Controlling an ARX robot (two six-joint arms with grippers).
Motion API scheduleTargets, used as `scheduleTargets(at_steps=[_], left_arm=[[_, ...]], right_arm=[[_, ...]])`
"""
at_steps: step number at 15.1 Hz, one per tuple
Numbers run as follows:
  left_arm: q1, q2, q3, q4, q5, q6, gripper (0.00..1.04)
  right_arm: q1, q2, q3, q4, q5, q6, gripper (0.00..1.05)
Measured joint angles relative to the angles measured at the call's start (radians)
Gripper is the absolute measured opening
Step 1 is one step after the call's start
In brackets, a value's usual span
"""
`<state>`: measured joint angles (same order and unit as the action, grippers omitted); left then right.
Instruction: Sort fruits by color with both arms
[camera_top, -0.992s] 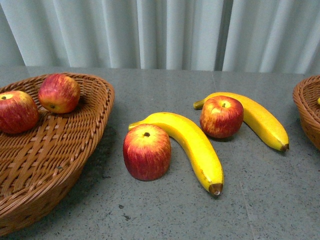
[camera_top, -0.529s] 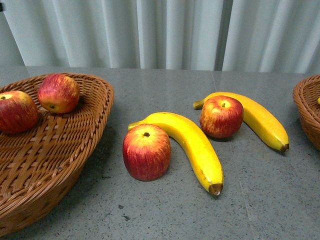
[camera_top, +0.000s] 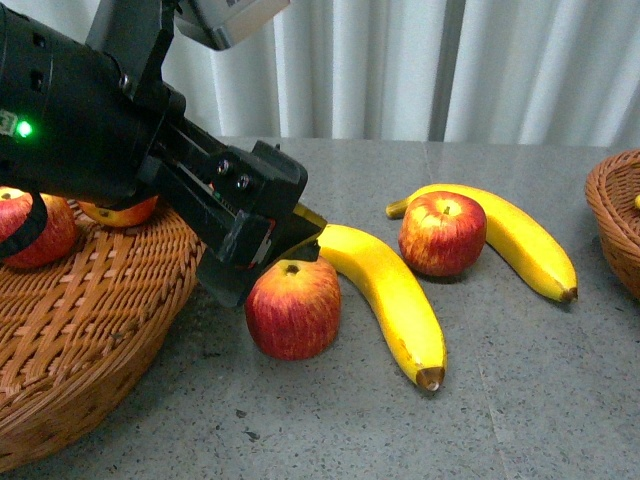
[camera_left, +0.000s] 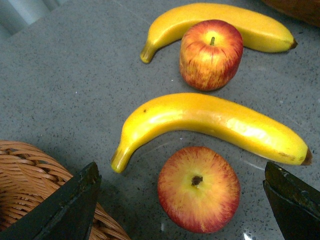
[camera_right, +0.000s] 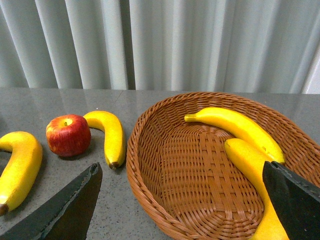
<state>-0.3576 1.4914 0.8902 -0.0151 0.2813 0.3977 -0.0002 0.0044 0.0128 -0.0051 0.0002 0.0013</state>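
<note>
The left gripper (camera_left: 181, 172) hangs spread wide and empty just above the near apple (camera_top: 293, 308). This apple stands dimple-up on the grey table (camera_top: 520, 400), just beside the left basket (camera_top: 90, 310). In the left wrist view it lies between the two black fingers (camera_left: 65, 210), though not quite centred, so a small sideways correction before descending seems wise. The near banana (camera_top: 385, 295) curves close round the apple's far side, and whether the two touch cannot be told. The fingers are best sent down on the flanks clear of the banana. One of them then passes next to the wicker wall and should not clip it. The apple looks smooth and round, so the grip is likely safest at its widest part, low enough that it cannot squirt upward. The lift should be straight up before swinging over the rim. A good release spot is bare weave near the two red apples (camera_top: 58, 232) already in that basket, low enough that nothing rolls. The far apple (camera_top: 442, 232) sits against the far banana (camera_top: 520, 240), well clear of this grasp. The right gripper (camera_right: 182, 167) is likewise splayed and empty, poised by the right basket (camera_right: 200, 175), which holds two bananas (camera_right: 235, 127). It is well apart from the left arm, so there is no crowding now.
</note>
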Motion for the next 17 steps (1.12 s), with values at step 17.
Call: scheduleTargets(at_steps=[17], left_arm=[[-0.027,0.221,0.033,0.043,0.047,0.152,0.98]], right_arm=[[0.0,0.0,0.0,0.0,0.0,0.0,0.98]])
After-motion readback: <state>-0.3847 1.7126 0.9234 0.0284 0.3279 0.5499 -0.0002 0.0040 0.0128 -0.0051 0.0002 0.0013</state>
